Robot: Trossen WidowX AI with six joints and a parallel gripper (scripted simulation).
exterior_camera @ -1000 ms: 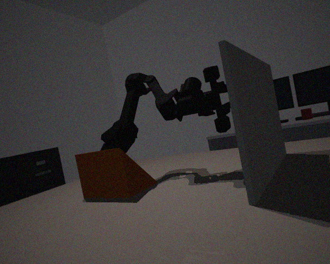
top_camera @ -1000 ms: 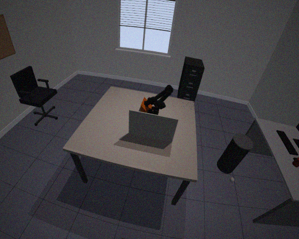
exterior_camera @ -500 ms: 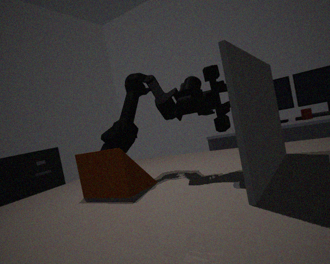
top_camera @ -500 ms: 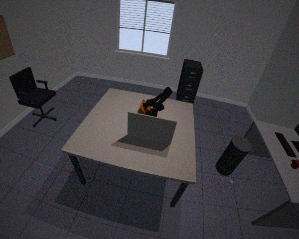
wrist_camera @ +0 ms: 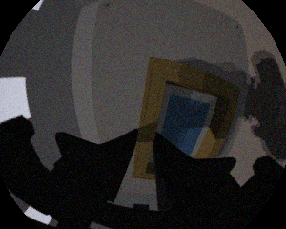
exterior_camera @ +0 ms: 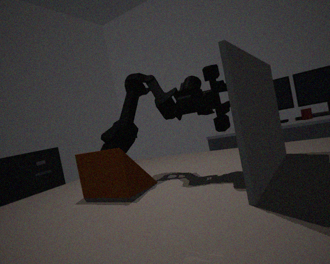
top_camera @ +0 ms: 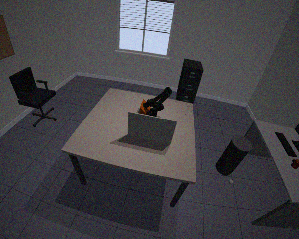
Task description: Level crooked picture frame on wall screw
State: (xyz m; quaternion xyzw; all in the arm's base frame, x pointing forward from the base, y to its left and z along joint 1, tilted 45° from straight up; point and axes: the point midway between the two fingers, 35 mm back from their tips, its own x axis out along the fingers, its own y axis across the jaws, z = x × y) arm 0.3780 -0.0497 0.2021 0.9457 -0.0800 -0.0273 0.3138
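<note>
The picture frame (wrist_camera: pixel 152 95), gold-brown with a grey inner border and a blue picture, is against the grey upright panel (top_camera: pixel 151 131) (exterior_camera: pixel 253 113) (wrist_camera: pixel 119 72). Its long side slants a little against the panel's edge in the wrist view. My gripper (wrist_camera: pixel 146 134) (exterior_camera: pixel 224 96) is shut on the frame's near side bar, with one dark finger on either side of it. The screw and the notched strip are hidden. In the top and exterior views the panel hides the frame.
The panel stands on the pale table (top_camera: pixel 92 133) (exterior_camera: pixel 159 227). An orange angular block (top_camera: pixel 142 108) (exterior_camera: pixel 102 176) is near the arm's base. The arm's shadow falls on the table and reaches the panel. A desk with monitors (exterior_camera: pixel 315 88) is beyond the table.
</note>
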